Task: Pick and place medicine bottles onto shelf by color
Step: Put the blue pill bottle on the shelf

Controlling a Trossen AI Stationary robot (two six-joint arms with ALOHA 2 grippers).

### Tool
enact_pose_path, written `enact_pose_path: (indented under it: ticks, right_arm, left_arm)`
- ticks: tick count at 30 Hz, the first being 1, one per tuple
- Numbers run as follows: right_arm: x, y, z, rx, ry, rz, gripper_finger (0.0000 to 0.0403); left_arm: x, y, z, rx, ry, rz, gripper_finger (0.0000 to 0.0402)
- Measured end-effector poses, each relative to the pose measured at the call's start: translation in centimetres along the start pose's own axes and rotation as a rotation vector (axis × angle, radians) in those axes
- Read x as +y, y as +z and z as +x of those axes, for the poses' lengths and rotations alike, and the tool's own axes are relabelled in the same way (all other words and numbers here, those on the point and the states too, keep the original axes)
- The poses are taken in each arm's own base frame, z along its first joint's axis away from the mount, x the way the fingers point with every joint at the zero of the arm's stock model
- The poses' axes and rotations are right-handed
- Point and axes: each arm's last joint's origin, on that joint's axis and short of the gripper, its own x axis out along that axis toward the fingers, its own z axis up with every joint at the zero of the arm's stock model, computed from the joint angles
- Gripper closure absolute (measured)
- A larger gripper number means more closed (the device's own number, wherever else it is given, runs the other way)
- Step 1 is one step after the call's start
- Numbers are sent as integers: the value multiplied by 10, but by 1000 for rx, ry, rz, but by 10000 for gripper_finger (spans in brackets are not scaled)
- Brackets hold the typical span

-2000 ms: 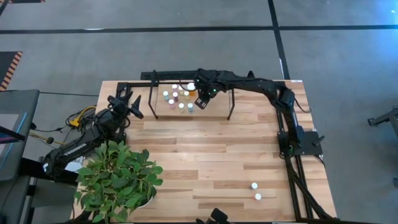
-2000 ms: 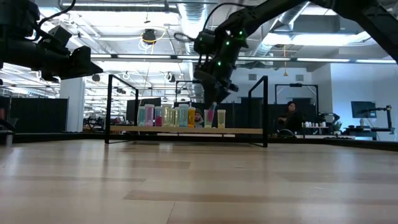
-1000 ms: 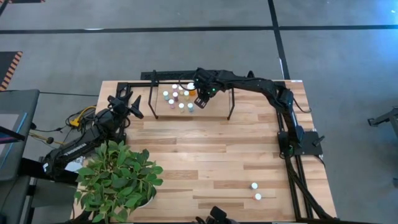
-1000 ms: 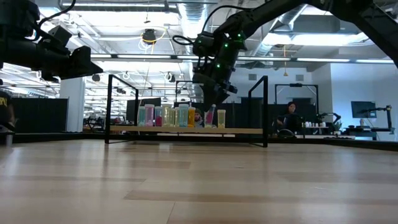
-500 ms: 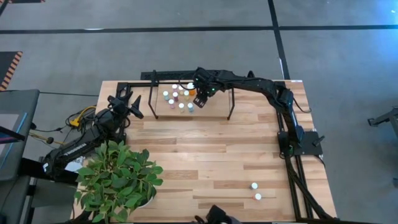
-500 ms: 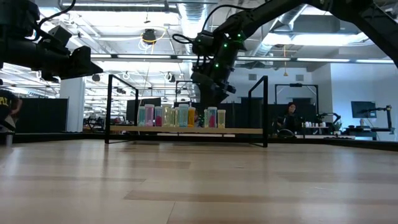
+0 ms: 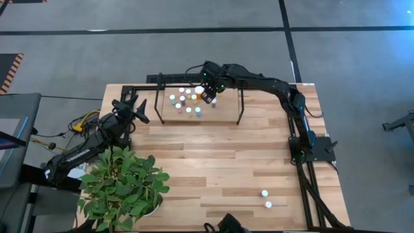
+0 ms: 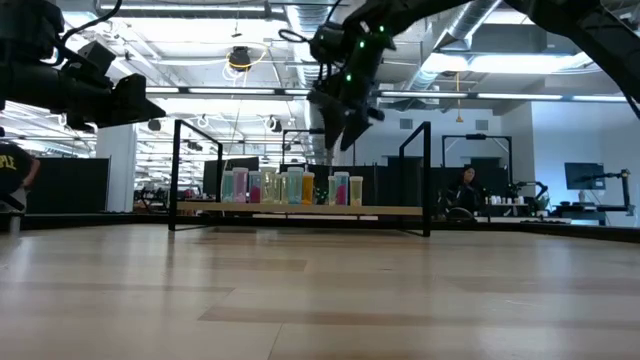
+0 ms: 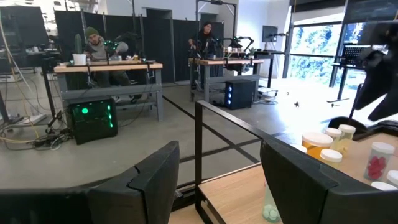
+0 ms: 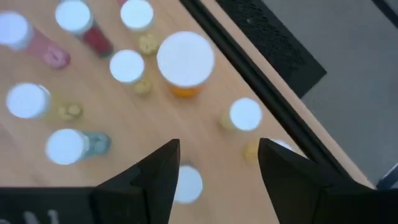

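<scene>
Several small medicine bottles (image 7: 187,103) with pale caps stand upright in a cluster on the board of the shelf (image 7: 226,111) at the table's far side. In the low view the bottles (image 8: 285,188) form a row on the shelf (image 8: 390,210). My right gripper (image 8: 335,128) hangs open above the cluster's right end, pointing steeply down, with nothing between its fingers. Its wrist view shows the larger orange bottle (image 10: 185,59) and a white-capped bottle (image 10: 186,185) below the open fingers. Two more bottles (image 7: 266,199) stand on the table near its front right. My left gripper (image 7: 137,110) waits open at the left.
A potted plant (image 7: 123,188) fills the table's near left corner. The shelf's upright black end loops (image 8: 428,175) stand on either side of the bottles. Bare wood tabletop (image 7: 220,162) lies between the shelf and the two loose bottles. People sit at desks in the room behind.
My right gripper has opened and let go of a small bottle, which was tilted in its fingers and now stands upright at the right end of the row on the shelf. The gripper has then risen clear of the bottle caps.
</scene>
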Motion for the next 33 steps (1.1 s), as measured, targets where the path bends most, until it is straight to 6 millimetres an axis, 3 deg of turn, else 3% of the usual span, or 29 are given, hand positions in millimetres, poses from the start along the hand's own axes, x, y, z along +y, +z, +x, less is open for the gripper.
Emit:
enact_pose_path:
  ticks: [10, 18, 27, 33]
  right_arm:
    - [-8, 7, -48, 81, -32, 375, 163]
    - [-5, -9, -80, 273, -84, 530, 163]
    - [34, -23, -116, 251, -11, 413, 163]
    - [67, -37, -143, 200, 9, 444, 163]
  left_arm:
    - [0, 0, 0, 0, 0, 0, 187]
    - [0, 0, 0, 0, 0, 0, 187]
    - [0, 0, 0, 0, 0, 0, 187]
    - [0, 0, 0, 0, 0, 0, 187]
